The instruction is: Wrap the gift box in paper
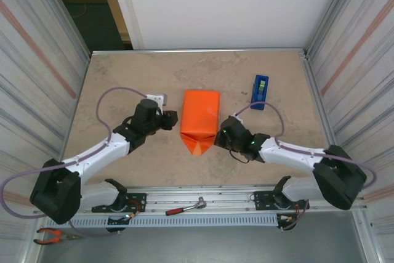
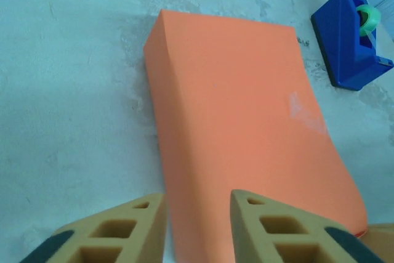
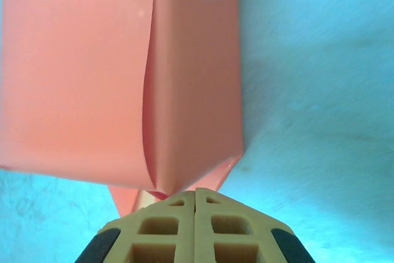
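The paper (image 1: 201,115) is folded into a tight orange parcel on the counter (image 1: 123,78), lying between the two sets of fingers. We take it the box is inside, since the parcel has crisp box edges, but no pink shows anywhere.

Left fingers (image 2: 271,226) are spread with a clear gap. The parcel's long side edge runs straight ahead of that gap, close but not gripped. They look freed up, probably so the fold can sit on its own.

Right fingers (image 3: 166,226) are pressed together, with their tips right at the parcel's near corner where the paper seam ends. We judge they are pinning or tucking the end fold so it does not spring open. The pointed flap (image 1: 198,145) sticks out at that near end beside the right fingers, not yet flattened against the box.

The tape dispenser (image 1: 260,92) stands beyond the parcel, well apart from both sets of fingers, likely parked for sealing.

Hard to tell:
- whether a paper edge is caught between the right fingertips
- how the far end is folded
- whether any tape is on; a pale smudge on top is unclear
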`<state>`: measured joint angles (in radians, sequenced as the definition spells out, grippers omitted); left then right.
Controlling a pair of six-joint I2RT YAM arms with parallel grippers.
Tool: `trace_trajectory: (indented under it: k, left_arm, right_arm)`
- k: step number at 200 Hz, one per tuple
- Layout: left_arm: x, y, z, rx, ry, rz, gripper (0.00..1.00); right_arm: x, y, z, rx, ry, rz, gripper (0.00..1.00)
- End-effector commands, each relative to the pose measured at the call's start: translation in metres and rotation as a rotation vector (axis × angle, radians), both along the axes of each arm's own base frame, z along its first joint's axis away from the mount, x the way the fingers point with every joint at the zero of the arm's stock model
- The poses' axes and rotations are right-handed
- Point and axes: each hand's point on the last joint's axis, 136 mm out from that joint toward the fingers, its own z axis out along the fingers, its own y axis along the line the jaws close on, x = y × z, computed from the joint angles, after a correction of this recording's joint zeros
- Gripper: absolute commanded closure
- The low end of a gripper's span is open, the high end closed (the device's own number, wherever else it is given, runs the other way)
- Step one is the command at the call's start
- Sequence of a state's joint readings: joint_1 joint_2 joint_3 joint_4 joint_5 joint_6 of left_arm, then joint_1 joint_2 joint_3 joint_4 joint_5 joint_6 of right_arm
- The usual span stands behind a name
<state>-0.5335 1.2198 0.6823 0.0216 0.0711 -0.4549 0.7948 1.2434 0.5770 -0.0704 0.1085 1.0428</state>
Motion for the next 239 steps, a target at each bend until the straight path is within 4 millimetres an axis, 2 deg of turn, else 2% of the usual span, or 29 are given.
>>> trace_trajectory:
  k: [1, 27, 51, 75, 101, 128, 164, 212, 239]
  left_arm:
    - [0.001, -0.007, -0.006, -0.029, 0.087, -0.088, 0.55]
    - [0.010, -0.018, -0.013, -0.067, 0.134, -0.147, 0.45]
    - [0.012, -0.031, -0.021, -0.106, 0.173, -0.185, 0.43]
    - [0.016, -0.036, -0.025, -0.129, 0.189, -0.191, 0.42]
    - [0.015, -0.041, -0.029, -0.159, 0.209, -0.204, 0.41]
    - [0.009, -0.043, -0.033, -0.199, 0.217, -0.198, 0.41]
    - [-0.005, -0.056, -0.038, -0.222, 0.238, -0.199, 0.41]
    - [-0.030, -0.080, -0.042, -0.234, 0.264, -0.249, 0.41]
    - [-0.030, -0.074, -0.031, -0.225, 0.243, -0.223, 0.41]
  right_arm:
    - [-0.001, -0.042, -0.010, -0.078, 0.052, -0.050, 1.00]
    - [0.017, -0.067, -0.007, -0.025, 0.088, -0.121, 1.00]
    - [0.031, -0.075, -0.005, -0.010, 0.109, -0.141, 1.00]
    - [0.048, -0.066, -0.007, -0.011, 0.135, -0.120, 1.00]
    - [0.064, -0.045, -0.017, -0.007, 0.179, -0.080, 1.00]
    - [0.075, -0.025, -0.020, -0.026, 0.195, -0.050, 1.00]
    - [0.085, -0.004, -0.020, -0.044, 0.204, -0.029, 1.00]
    - [0.092, -0.009, -0.011, -0.053, 0.194, -0.051, 1.00]
    - [0.090, -0.028, 0.000, -0.075, 0.165, -0.091, 1.00]
